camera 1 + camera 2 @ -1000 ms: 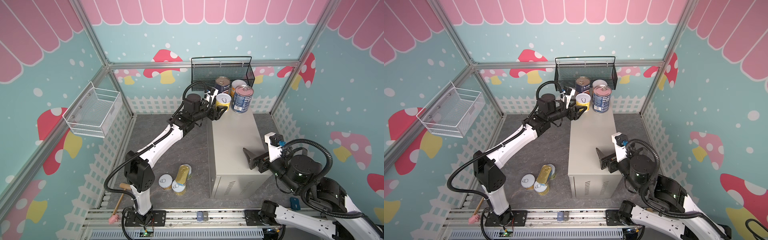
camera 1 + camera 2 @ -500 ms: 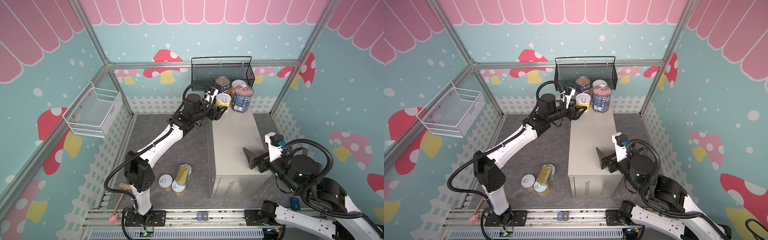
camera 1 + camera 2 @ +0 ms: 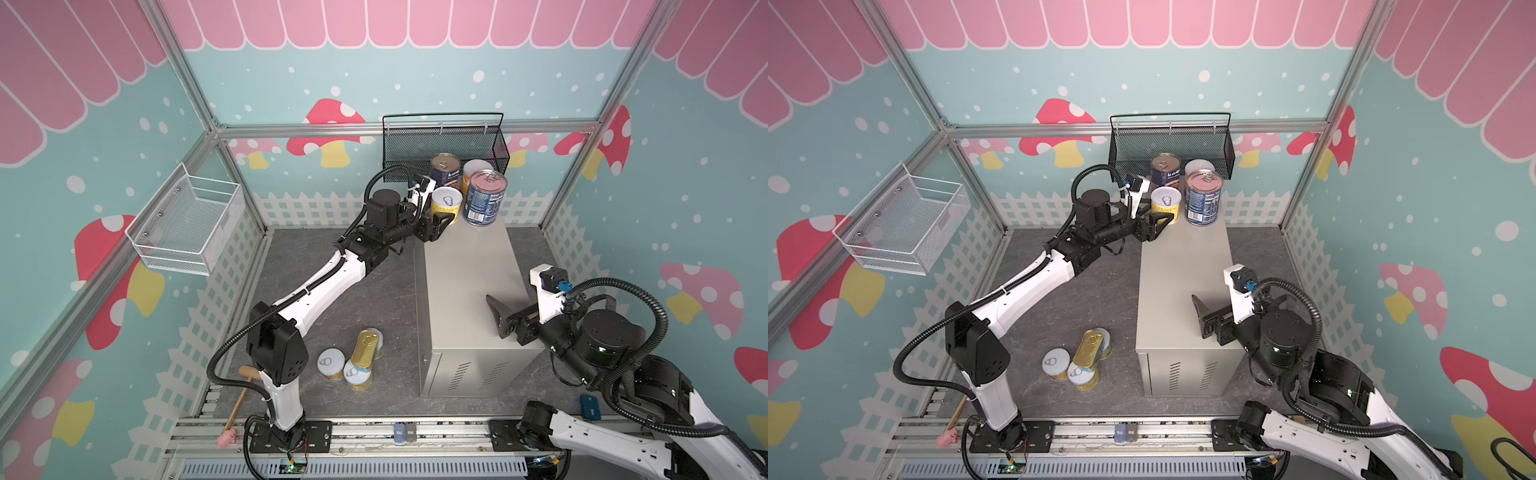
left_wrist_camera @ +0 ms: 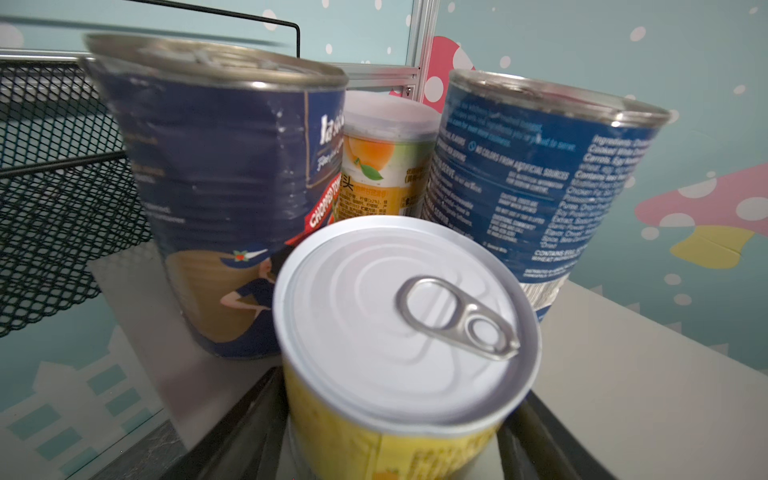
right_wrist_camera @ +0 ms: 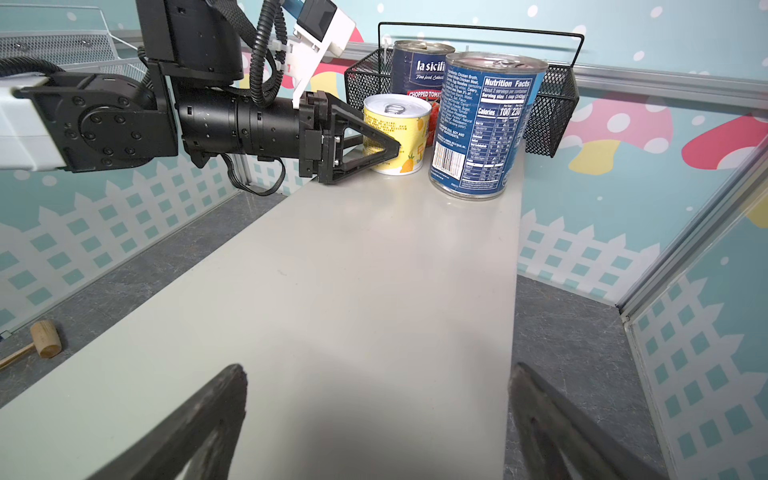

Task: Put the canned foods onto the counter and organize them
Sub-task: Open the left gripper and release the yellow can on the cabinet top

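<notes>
Both grippers are positioned over the counter (image 3: 465, 291). Two tall blue cans (image 3: 484, 199) are seen just beyond the left gripper (image 3: 445, 216), which is clamped on a yellow can (image 3: 446, 201) standing there; a second yellow can (image 3: 473, 170) is tucked behind them. The right gripper (image 5: 378, 372) is held wide, empty. Three more yellow cans (image 3: 331, 363) and a gold tin (image 3: 363, 347) are seen on the floor (image 3: 374, 291), well apart from both.
</notes>
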Motion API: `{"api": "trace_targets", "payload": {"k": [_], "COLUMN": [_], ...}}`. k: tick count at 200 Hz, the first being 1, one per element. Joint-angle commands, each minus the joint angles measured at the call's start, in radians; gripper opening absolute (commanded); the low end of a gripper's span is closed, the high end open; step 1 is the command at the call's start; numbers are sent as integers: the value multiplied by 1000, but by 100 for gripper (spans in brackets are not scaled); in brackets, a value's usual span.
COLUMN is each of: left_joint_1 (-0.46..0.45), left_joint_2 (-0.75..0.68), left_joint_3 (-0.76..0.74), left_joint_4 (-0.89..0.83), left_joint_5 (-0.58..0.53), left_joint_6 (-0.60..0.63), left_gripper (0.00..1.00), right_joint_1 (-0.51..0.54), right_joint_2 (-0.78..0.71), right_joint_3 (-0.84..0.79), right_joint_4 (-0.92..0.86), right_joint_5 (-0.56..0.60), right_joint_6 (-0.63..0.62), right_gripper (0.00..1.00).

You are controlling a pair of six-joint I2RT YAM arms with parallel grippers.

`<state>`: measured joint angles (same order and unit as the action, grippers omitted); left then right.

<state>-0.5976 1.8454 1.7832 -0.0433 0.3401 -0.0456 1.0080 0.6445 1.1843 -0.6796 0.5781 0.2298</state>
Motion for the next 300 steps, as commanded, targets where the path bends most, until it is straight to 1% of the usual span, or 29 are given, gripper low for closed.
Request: {"api": "trace_targets", "payload": {"k": [1, 204, 300], "left_joint_1": [5, -5, -5], "left_joint_2": [-15, -12, -25], "left_joint_3": [-37, -33, -41], "left_joint_4": [-79, -93, -95], "left_joint_5": [-1, 23, 11], "left_joint_6": [-4, 0, 1], "left_gripper": [74, 76, 78], "right_joint_1": [1, 1, 1], "right_joint_2": [-8, -14, -8], "right_joint_3": [-13, -18, -18], "right_joint_4": [27, 31, 38], "right_joint_5": [5, -11, -12], "right_joint_6": [-9, -7, -18], "right_gripper": [99, 99, 99]}}
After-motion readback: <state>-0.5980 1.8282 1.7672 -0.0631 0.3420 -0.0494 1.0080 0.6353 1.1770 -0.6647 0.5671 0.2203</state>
